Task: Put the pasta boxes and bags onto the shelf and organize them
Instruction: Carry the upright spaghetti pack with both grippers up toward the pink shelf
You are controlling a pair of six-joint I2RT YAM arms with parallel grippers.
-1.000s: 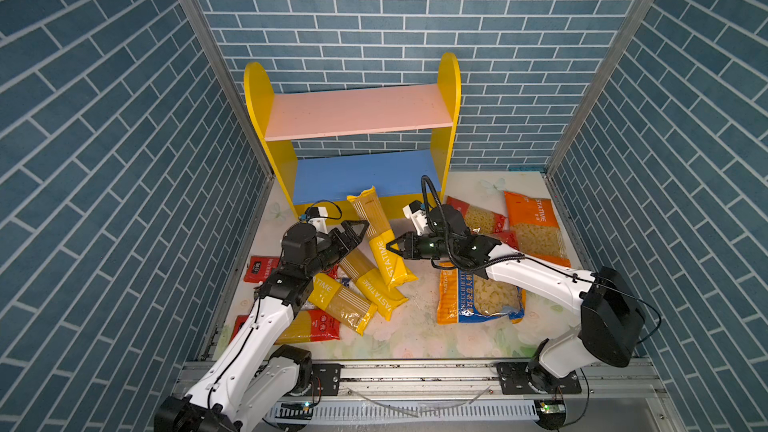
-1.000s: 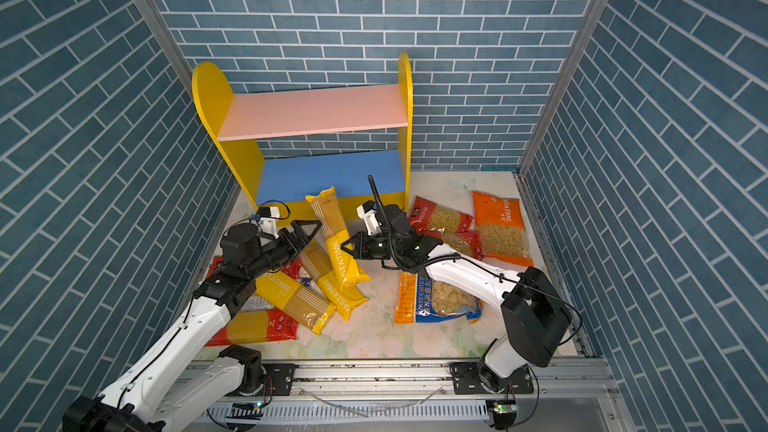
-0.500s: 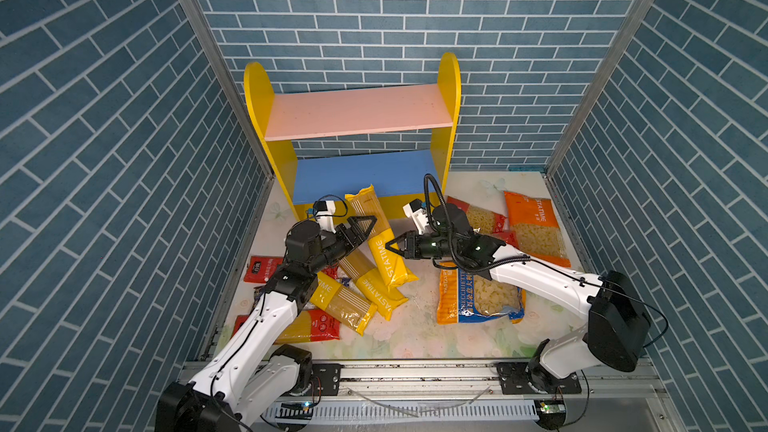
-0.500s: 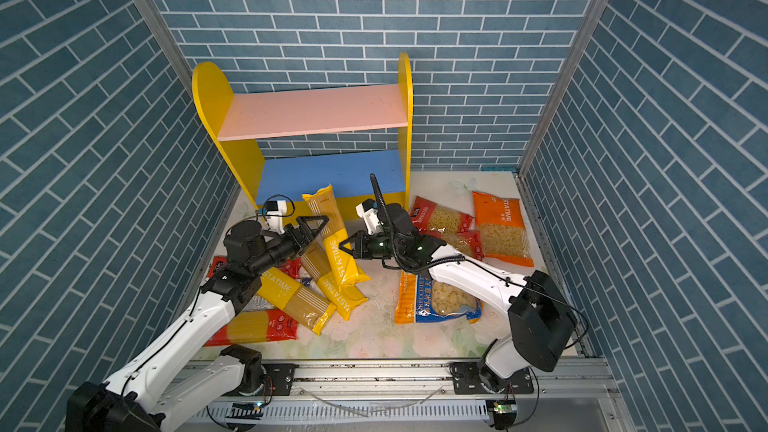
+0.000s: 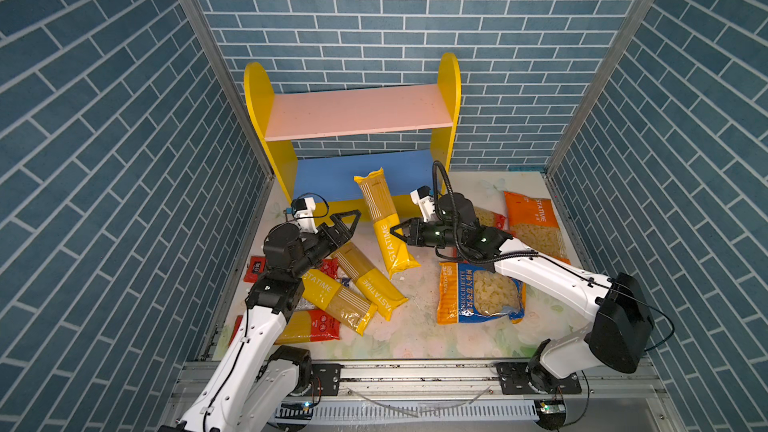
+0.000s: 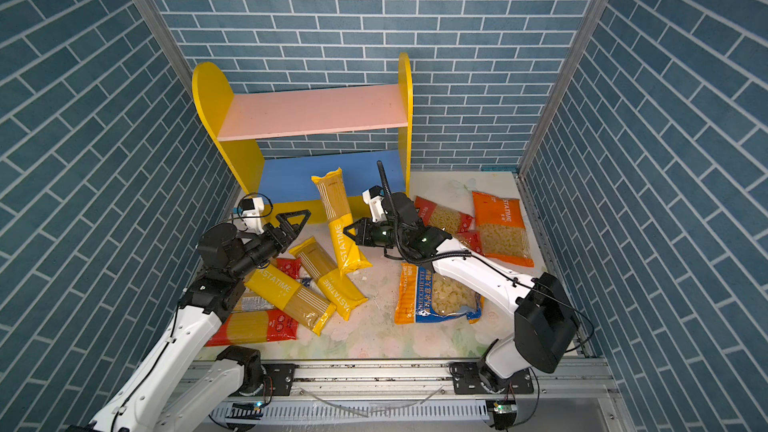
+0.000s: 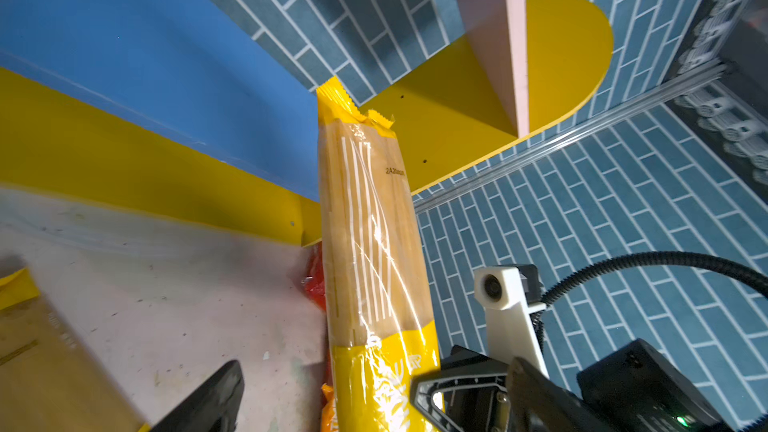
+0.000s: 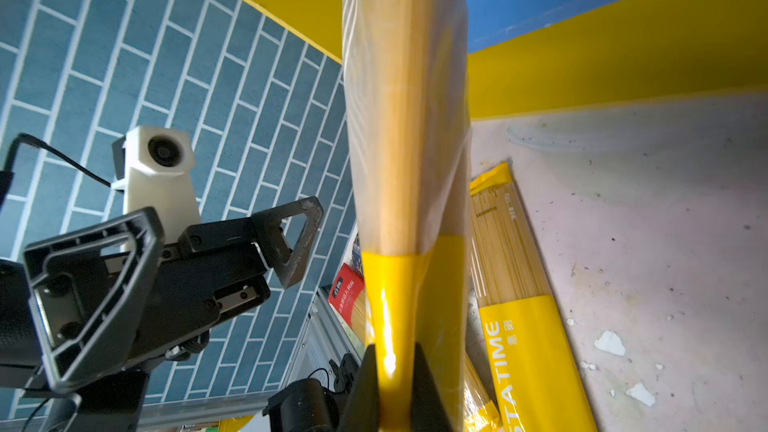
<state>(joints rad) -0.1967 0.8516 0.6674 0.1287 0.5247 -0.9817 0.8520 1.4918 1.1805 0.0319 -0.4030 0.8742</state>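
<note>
over the last second my right pincer (image 5: 395, 234) has tipped the yellow pastatime pack (image 5: 380, 218) steeper, and its crimped top now sits higher against the blue lower board (image 5: 328, 172) in both top views. it stays clenched on the pack's yellow half, as the right wrist view shows. my left pincer (image 5: 353, 226) has risen a little beside the pack and hangs released, jaws spread wide, touching nothing. i read that as a handover or a two-armed steady before the lift. nothing is stored yet, since the blue board and the pink upper board (image 5: 357, 118) of the shelf (image 5: 451, 110) are both bare. whether the pack's lower end still rests on the counter (image 5: 415, 330) i cannot tell.

the counter is a pale floral sheet, scuffed, with white crumbs (image 8: 609, 342) scattered. the other packs (image 5: 357, 280) lie flat on it, spaghetti to the left, short-pasta bags (image 5: 478, 292) to the right. blue brick walls (image 5: 415, 14) close in on three sides, so swing room is tight.
</note>
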